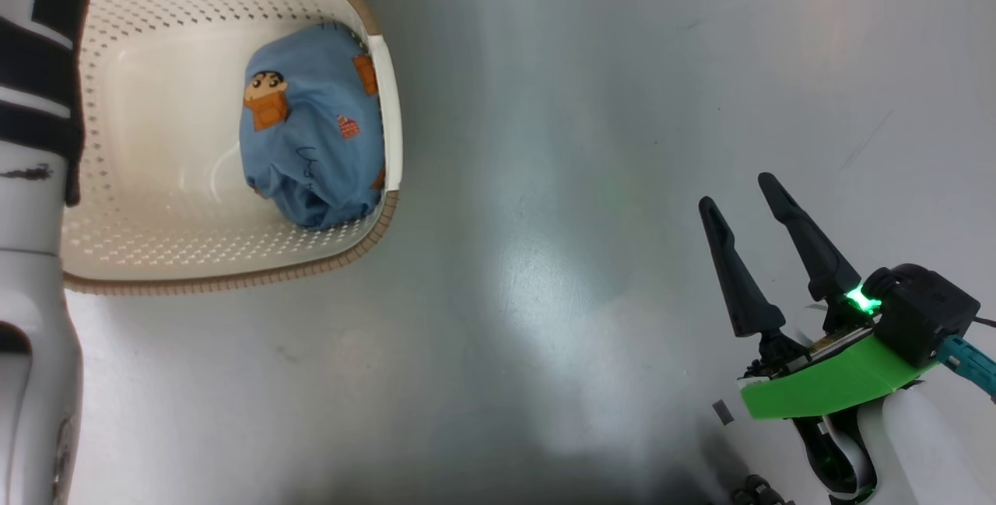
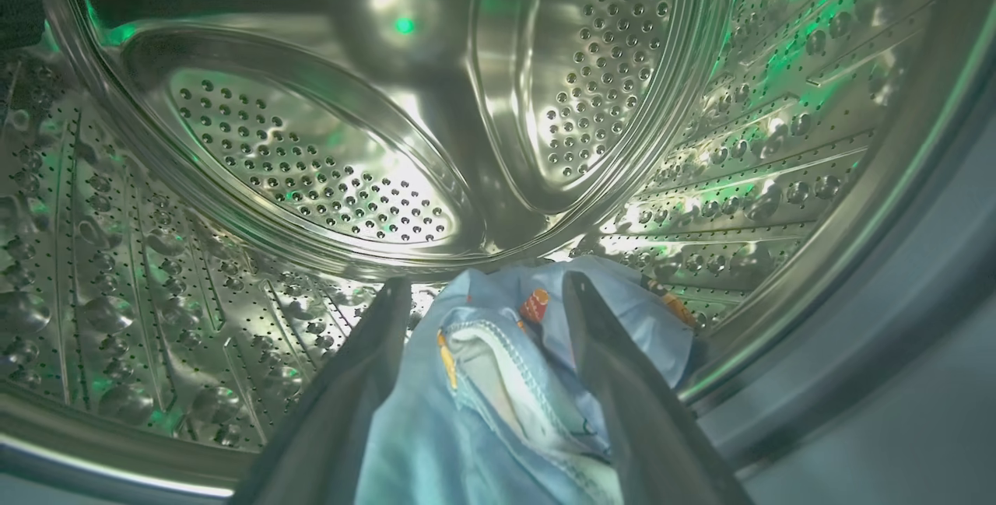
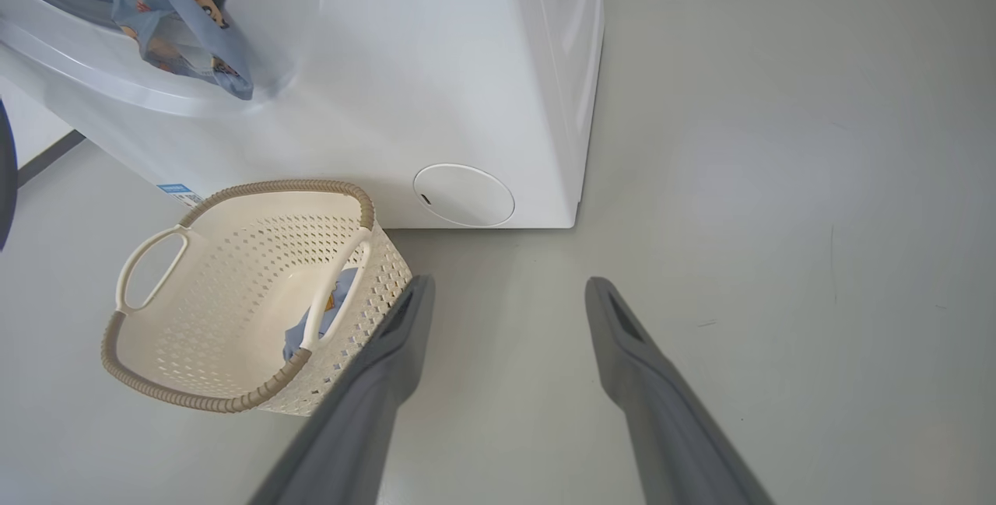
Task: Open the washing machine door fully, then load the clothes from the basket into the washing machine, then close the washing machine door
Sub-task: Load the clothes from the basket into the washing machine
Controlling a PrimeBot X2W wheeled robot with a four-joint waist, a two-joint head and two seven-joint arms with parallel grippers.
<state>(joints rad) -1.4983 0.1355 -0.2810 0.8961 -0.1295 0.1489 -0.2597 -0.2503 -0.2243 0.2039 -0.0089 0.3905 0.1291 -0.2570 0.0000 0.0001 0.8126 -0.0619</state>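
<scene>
Head view, my right gripper [image 1: 735, 190] spread wide, empty, basket [image 1: 233, 283] well off to its left holding one blue garment [image 1: 311, 131], left wrist view, my left gripper [image 2: 486, 279] parted inside the drum [image 2: 311, 163], second garment [image 2: 436, 427] slack between its fingers, right wrist view, washing machine [image 3: 436, 61] ahead.

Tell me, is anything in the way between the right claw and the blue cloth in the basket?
Just the basket's near wall. The floor between the right claw and the basket is bare, and the blue cloth lies inside, uncovered, so coming from above looks clear.
</scene>
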